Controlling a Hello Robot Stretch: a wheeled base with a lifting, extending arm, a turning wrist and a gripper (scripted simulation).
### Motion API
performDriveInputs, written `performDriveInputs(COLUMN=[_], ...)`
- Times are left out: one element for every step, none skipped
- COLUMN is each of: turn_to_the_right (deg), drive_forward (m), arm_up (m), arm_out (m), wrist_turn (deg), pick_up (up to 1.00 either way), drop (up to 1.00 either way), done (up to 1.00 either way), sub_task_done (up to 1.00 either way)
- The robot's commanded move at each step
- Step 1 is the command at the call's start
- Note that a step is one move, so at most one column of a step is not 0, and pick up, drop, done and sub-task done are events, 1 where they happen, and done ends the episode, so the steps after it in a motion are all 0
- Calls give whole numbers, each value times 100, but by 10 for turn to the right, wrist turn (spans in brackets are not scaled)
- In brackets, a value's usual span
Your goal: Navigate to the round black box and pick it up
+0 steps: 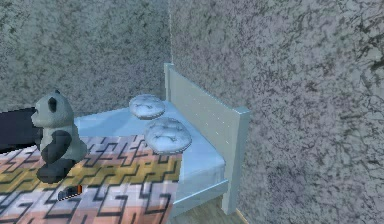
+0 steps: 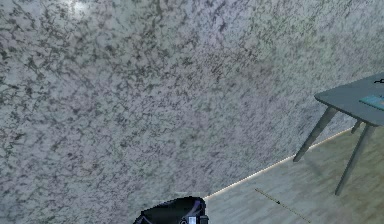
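My gripper (image 2: 172, 212) shows as a dark body at the arm side view's bottom edge, in front of the speckled wall. Its far end cannot be made out, so I cannot tell whether it holds anything. In the forward view a bed (image 1: 215, 125) with a pale blue frame stands in the room's corner. On its patterned quilt (image 1: 120, 180) sits a black and white panda plush (image 1: 58, 135). A flat black shape (image 1: 15, 130) lies at the left edge behind the panda. A small dark blob with an orange spot (image 1: 70, 190) lies on the quilt in front of the panda.
Two grey-white pillows (image 1: 165, 135) lie at the bed's head by the headboard. Speckled walls close in behind and to the right of the bed. A grey-blue table (image 2: 350, 100) on slanted legs stands at the arm side view's right, over wooden floor (image 2: 300, 195).
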Motion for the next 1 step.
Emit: performDriveInputs(turn_to_the_right=[0], drive_forward=[0], arm_up=[0], arm_out=[0], wrist_turn=[450], pick_up=[0], drop=[0], done=[0], sub_task_done=[0])
